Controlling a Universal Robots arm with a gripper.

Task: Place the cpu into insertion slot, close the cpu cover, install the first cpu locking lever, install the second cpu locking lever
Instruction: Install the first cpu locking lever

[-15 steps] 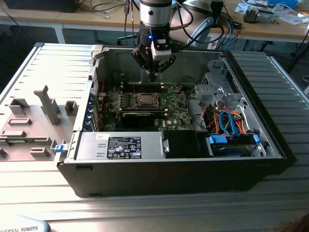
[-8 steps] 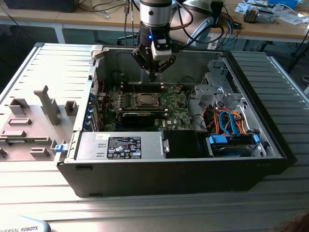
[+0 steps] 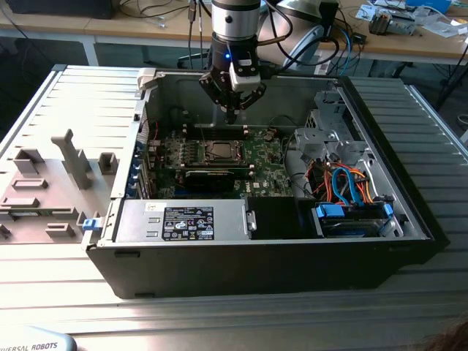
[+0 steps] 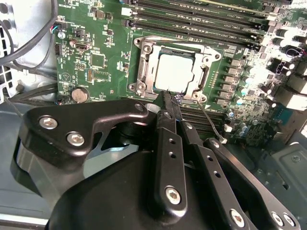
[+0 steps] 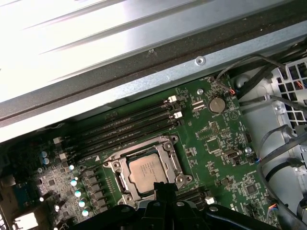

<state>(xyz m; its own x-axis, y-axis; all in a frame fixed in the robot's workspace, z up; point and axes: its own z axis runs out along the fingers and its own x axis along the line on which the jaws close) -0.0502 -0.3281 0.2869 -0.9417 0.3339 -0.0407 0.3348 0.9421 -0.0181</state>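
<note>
The cpu (image 4: 175,72) (image 5: 148,172) lies flat in the insertion slot (image 4: 140,45) in the middle of the green motherboard, silver top up. The cpu cover (image 4: 147,72) (image 5: 121,178) is down around it as a metal frame. A thin locking lever (image 4: 211,122) sticks out slanted from the socket's corner, close to my fingertips. My gripper (image 4: 171,100) (image 3: 231,115) hangs just above the socket's edge, inside the open computer case. Its black fingers (image 4: 165,124) are pressed together with nothing between them. The gripper's tip (image 5: 165,191) covers one edge of the socket.
Long memory slots (image 4: 201,19) run beside the socket. A black card (image 3: 212,175), a power supply (image 3: 183,219) and a drive bay with orange and blue cables (image 3: 351,190) fill the case. Its metal wall (image 5: 144,62) stands near. A grey parts fixture (image 3: 44,190) lies at the exterior view's left.
</note>
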